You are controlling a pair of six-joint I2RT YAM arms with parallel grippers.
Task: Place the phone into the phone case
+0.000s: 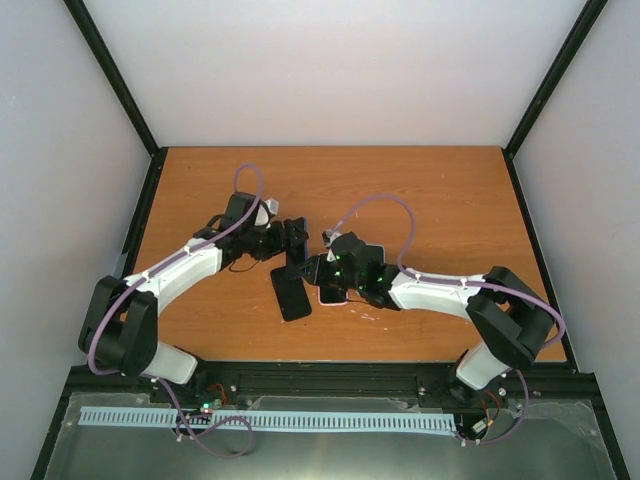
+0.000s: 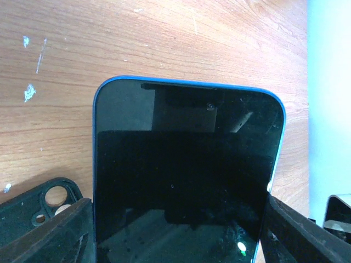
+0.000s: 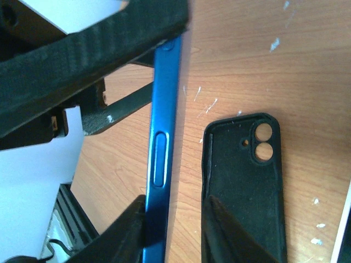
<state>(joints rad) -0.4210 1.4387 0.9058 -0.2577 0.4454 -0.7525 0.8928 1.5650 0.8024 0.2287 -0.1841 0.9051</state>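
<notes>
Phone (image 2: 186, 175), blue frame, dark glossy screen

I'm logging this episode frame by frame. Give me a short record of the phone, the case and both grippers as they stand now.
phone: blue-edged, dark screen, turned edge-on beside the case
case: black, empty, lying flat on the table, inner side up
left gripper: shut on phone, across its width
right gripper: closing, fingers either side of the phone's edge, one clear of it
status: phone not yet in case
</notes>
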